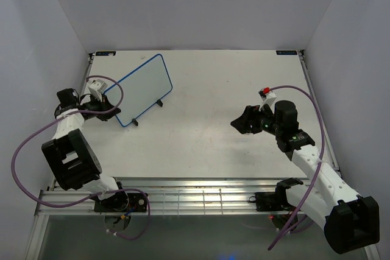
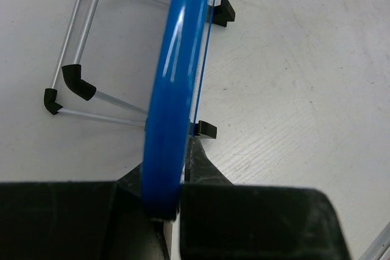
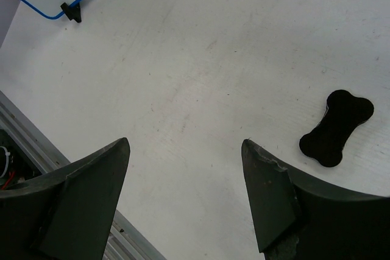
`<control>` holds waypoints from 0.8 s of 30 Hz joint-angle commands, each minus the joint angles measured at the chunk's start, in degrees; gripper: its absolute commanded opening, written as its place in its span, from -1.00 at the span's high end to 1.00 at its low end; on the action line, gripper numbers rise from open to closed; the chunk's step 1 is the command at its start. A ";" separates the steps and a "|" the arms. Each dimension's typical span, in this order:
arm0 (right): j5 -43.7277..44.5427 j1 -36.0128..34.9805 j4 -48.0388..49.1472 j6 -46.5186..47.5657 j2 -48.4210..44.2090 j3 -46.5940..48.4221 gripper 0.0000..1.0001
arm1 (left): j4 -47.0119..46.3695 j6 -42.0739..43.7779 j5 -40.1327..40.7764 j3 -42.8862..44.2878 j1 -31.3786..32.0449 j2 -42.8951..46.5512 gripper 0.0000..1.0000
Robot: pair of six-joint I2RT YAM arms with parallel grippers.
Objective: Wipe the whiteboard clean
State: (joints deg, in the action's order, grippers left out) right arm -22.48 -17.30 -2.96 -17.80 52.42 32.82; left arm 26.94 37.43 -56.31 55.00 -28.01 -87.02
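Left wrist view shows the left claw [image 2: 163,202] clamped on the blue rim of the whiteboard [image 2: 177,77], which stands propped on its wire stand [image 2: 79,83] at the far left of the desk [image 1: 207,89]. The right claw [image 3: 186,150] hangs with jaws wide apart over bare desk, the black bone-shaped eraser [image 3: 336,127] lying just beside it. To do this step well, I judge, it should centre over the eraser's narrow waist and pinch across it, the left grip bracing the board against the wiping push.
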 commanded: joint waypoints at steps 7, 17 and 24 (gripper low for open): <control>-0.55 -0.28 1.91 -0.21 -1.27 0.05 -0.59 | -10.84 -0.51 32.65 -1.56 -2.14 -0.78 1.00; -0.72 -0.37 2.08 -0.30 -1.45 -0.12 -0.59 | -15.33 -3.51 44.79 -3.15 -2.22 -0.08 1.00; -1.34 -0.45 2.35 -0.39 -1.36 -0.30 -0.60 | -17.62 -3.67 48.49 -3.06 -2.22 -0.34 1.00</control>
State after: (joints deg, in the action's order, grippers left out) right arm -22.68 -17.39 -2.92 -17.82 51.77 32.82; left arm 21.61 25.58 -48.45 53.08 -27.33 -85.54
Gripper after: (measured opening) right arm 0.798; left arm 0.177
